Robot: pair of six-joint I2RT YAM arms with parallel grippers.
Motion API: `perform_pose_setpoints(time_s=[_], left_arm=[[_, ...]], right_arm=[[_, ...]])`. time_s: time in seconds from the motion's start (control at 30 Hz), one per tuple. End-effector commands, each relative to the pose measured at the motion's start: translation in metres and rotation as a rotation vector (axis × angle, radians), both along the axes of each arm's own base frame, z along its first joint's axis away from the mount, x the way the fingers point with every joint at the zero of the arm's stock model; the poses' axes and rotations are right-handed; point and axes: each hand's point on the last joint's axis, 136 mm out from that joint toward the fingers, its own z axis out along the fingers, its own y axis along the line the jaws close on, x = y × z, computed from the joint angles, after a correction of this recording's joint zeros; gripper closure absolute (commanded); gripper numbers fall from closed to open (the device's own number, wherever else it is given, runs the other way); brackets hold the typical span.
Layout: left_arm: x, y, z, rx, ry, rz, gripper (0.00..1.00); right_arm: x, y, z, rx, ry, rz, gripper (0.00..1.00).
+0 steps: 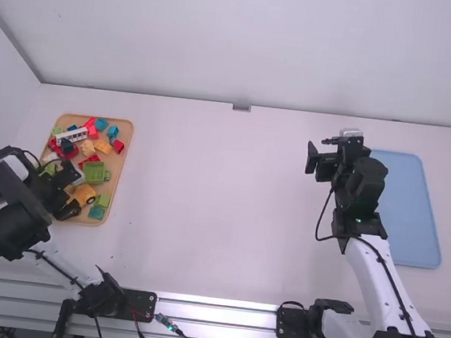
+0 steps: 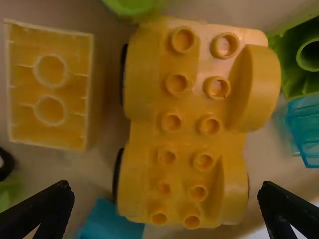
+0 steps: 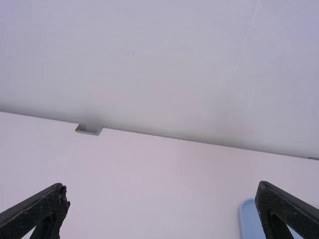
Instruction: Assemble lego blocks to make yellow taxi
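Observation:
My left gripper (image 1: 68, 194) is low over the near part of the wooden tray of blocks (image 1: 128, 126). In the left wrist view my left gripper (image 2: 164, 191) stands open, its fingers either side of a yellow car base (image 2: 189, 107) with black wheels and round studs; neither finger appears to touch it. A yellow block (image 2: 72, 84) lies beside the base, hollow side up. My right gripper (image 1: 317, 156) is up at the right of the table, and in the right wrist view the gripper (image 3: 162, 191) is open with nothing between its fingers.
Around the car base lie a green block (image 2: 299, 74), a clear blue block (image 2: 305, 127) and a blue block (image 2: 112, 224). Red, white and orange blocks fill the tray's far part. A light-blue tray (image 1: 414, 213) rests at the right, beside the right arm.

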Motion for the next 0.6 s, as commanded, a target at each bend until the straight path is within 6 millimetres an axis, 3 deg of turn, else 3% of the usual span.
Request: perform_pose_setpoints(time_s=[0.0,0.4,0.57], left_arm=[[-0.005,-0.010,-0.010,-0.029,0.012,-0.023,0.01],[0.004,-0.017,-0.014,-0.046,-0.029,-0.060,0.00],[0.005,-0.015,-0.023,-0.049,-0.024,-0.059,0.08]], right_arm=[[0.004,0.001,0.013,0.010,-0.025,0.004,0.01],[0.003,0.011,0.013,0.004,-0.026,0.024,0.01],[0.003,0.013,0.013,-0.020,-0.031,0.036,0.01]])
